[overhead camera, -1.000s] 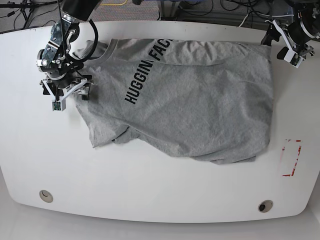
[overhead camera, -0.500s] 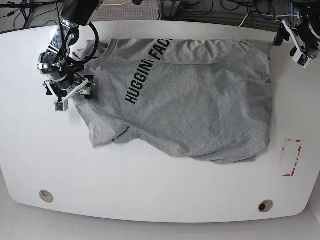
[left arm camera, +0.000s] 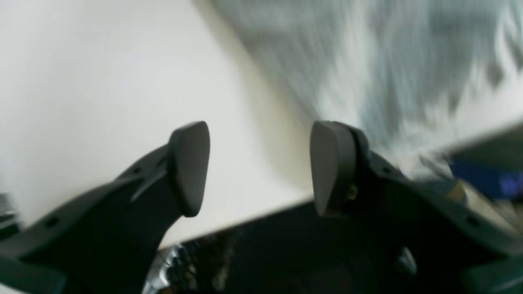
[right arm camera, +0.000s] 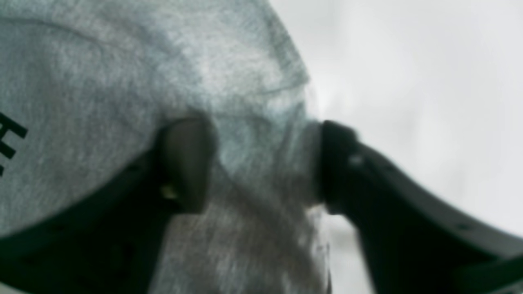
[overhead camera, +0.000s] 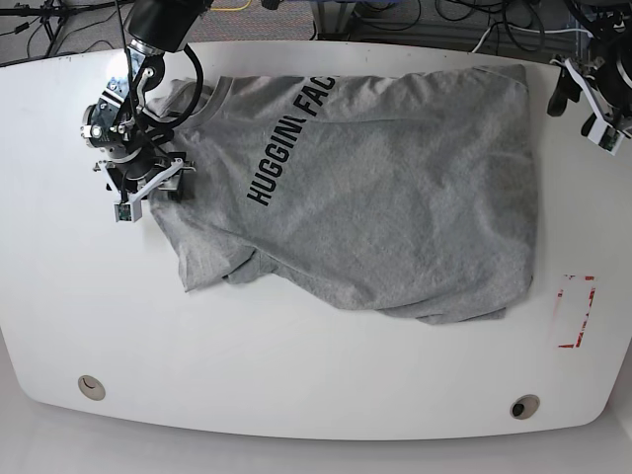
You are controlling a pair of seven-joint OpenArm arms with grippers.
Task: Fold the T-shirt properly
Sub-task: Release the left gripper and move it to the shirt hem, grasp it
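We found the grey T-shirt [overhead camera: 375, 188] spread over the far half of the white table [overhead camera: 296, 365], its printed chest toward the far left corner and its hem toward the right edge. The right gripper [overhead camera: 148, 178] sat at the shirt's left sleeve, near the table's left edge. Our base view showed only that it was down on the cloth; the right wrist view showed more: a bunched ridge of grey fabric [right arm camera: 261, 155] lay between the two fingers [right arm camera: 186, 163], which stood partly closed around it, touching the cloth on both sides.

The left gripper [overhead camera: 591, 99] hung at the far right corner, past the shirt's corner and clear of it. Its wrist view, badly blurred, showed the fingers [left arm camera: 190, 167] wide apart with nothing between them, over the table's edge.

The near half of the table lay bare apart from a red-marked rectangle [overhead camera: 575, 311] by the right edge.
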